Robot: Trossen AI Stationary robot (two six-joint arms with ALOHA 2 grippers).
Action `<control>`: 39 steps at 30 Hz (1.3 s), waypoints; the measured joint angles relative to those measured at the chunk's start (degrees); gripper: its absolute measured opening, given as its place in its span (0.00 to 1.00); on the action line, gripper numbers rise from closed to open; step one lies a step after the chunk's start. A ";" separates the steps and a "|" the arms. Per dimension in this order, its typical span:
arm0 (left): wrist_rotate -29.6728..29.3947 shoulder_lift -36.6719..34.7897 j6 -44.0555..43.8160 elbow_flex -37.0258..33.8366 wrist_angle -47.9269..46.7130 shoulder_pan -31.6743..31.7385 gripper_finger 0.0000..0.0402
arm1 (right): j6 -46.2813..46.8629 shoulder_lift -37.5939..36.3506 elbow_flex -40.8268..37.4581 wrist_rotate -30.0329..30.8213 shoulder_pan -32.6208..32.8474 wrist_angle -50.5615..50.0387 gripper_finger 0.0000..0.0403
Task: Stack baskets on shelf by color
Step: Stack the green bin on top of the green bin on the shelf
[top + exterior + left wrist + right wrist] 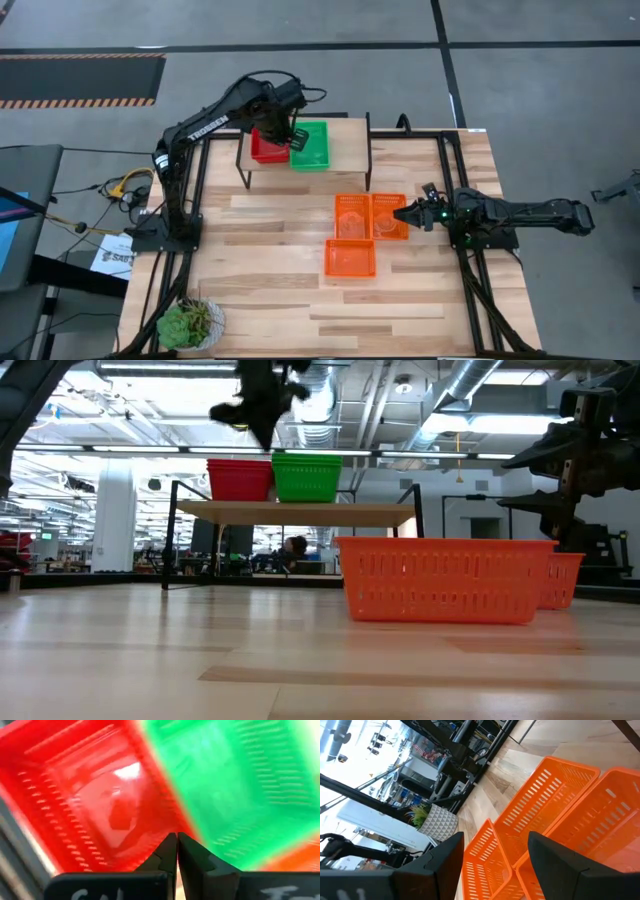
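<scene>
Red baskets [266, 147] and green baskets [313, 146] stand side by side on the shelf [345, 130], at its left and middle; the low view shows the red [238, 480] and the green [306, 477] on its top [300, 512]. My left gripper [177, 840] is shut and hovers just above the seam between red [85, 795] and green [240, 785], holding nothing. Three orange baskets sit on the table: two adjoining [351, 215] [390, 215] and one nearer [350, 259]. My right gripper [495, 855] is open above the right-hand orange basket [615, 830], at its right edge [402, 213].
A potted plant [190, 322] stands at the table's near left corner. Black frame rails [455, 190] run along both table sides. The shelf's right third is bare wood. Bare tabletop [270, 290] lies near and left of the orange baskets.
</scene>
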 joint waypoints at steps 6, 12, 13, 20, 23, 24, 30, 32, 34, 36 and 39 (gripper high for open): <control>0.35 -0.39 1.69 7.76 4.87 -8.24 0.00 | 0.00 -0.01 0.00 -0.02 0.00 0.02 0.61; -3.04 0.85 5.21 7.86 9.48 -18.32 0.00 | -0.03 0.00 0.00 -0.02 0.00 0.00 0.61; -4.33 1.53 5.48 7.86 10.09 -19.69 0.00 | -0.06 -0.02 0.00 -0.01 0.00 0.00 0.61; -11.78 8.28 7.72 7.84 10.24 -25.54 0.00 | -0.55 0.00 0.00 -0.01 0.00 0.00 0.61; -11.73 11.19 9.30 7.73 8.36 -26.03 0.00 | -0.54 0.00 0.01 -0.01 0.01 0.00 0.61; -12.09 11.84 9.34 7.73 7.64 -26.00 0.00 | -0.53 -0.02 0.02 0.00 0.05 0.00 0.61; -19.25 13.72 9.99 7.58 3.03 -24.43 0.00 | -0.52 0.00 0.01 -0.09 0.07 -0.02 0.61; -21.16 13.57 10.25 7.47 3.46 -23.80 0.00 | -0.52 0.00 0.00 -0.11 0.07 -0.02 0.61; -22.32 13.56 9.92 7.40 2.08 -23.08 0.00 | -0.52 -0.02 0.00 -0.11 0.07 -0.04 0.61; -22.61 13.52 9.45 7.40 0.01 -22.39 0.00 | -0.52 -0.01 0.00 -0.13 0.07 -0.03 0.61; -23.30 13.41 10.02 7.38 -0.39 -21.66 0.00 | -0.52 -0.01 0.00 -0.13 0.07 -0.04 0.61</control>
